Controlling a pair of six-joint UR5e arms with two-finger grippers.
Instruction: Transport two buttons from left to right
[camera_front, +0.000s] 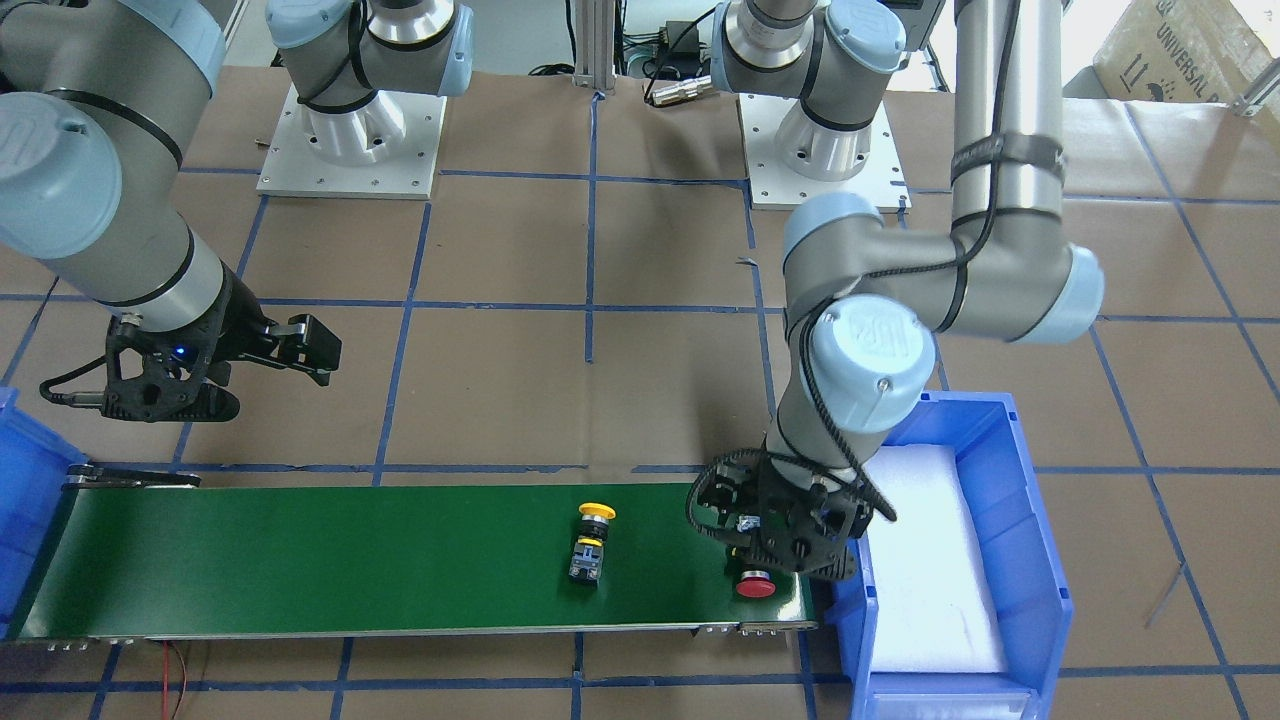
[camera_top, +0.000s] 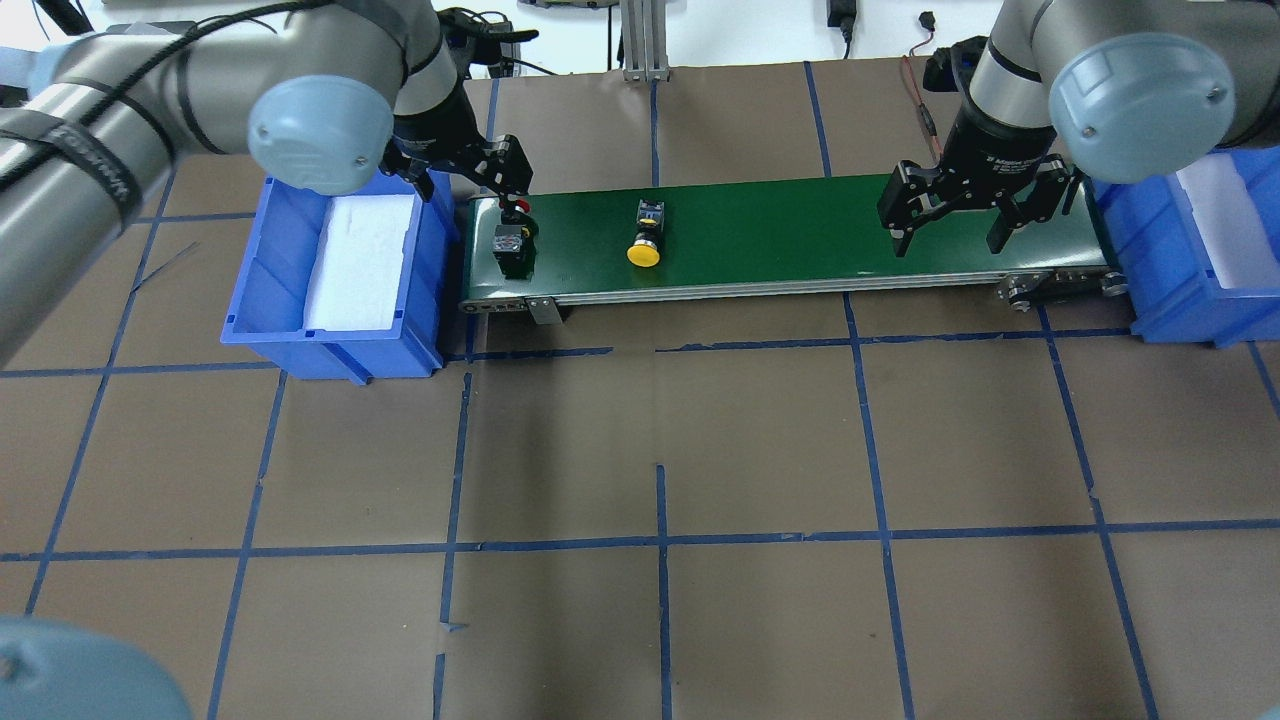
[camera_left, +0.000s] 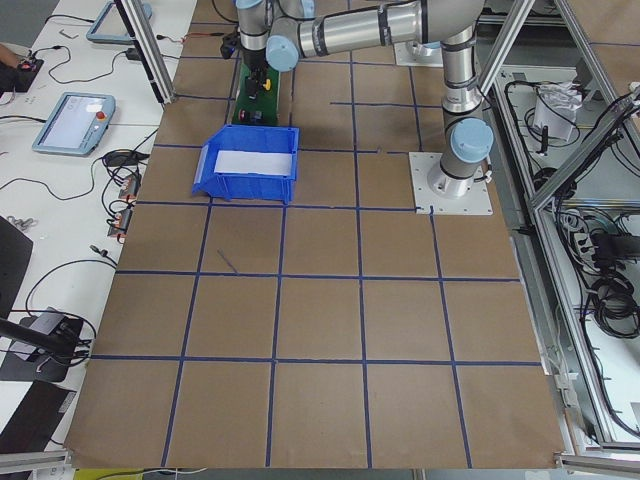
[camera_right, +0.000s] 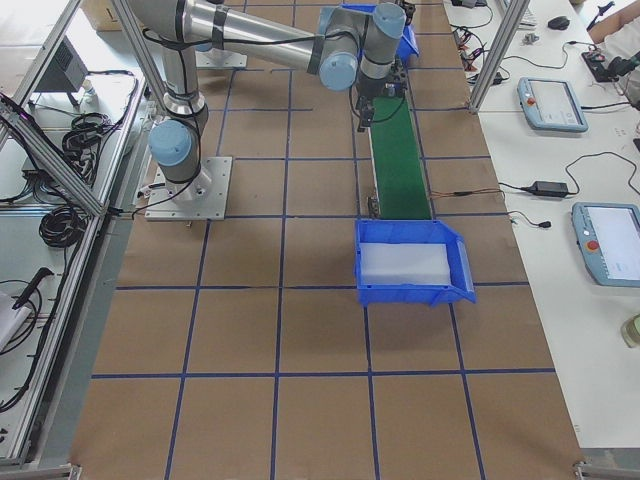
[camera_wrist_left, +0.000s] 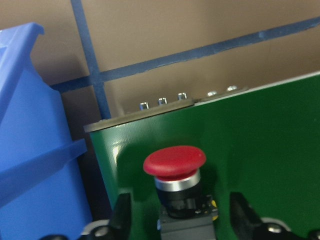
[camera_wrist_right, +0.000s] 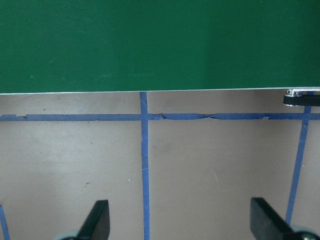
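Note:
The red-capped button (camera_wrist_left: 175, 162) rests at the left end of the green belt (camera_top: 780, 230), its cap toward the belt's far edge. My left gripper (camera_wrist_left: 182, 215) is over it and open. Both fingers are still well above its grey-black body. In the overhead view the same button (camera_top: 512, 243) sits right under that gripper (camera_top: 505, 195). The yellow-capped button (camera_top: 647, 235) lies on its side further along the belt, free. My right gripper (camera_top: 950, 235) hangs open and empty over the table beside the belt's right part.
A blue bin (camera_top: 330, 335) with a white foam pad stands at the belt's left end, touching close to the left gripper. A second blue bin (camera_top: 1180, 300) stands at the right end. The brown table with blue tape lines spreads in front of the belt.

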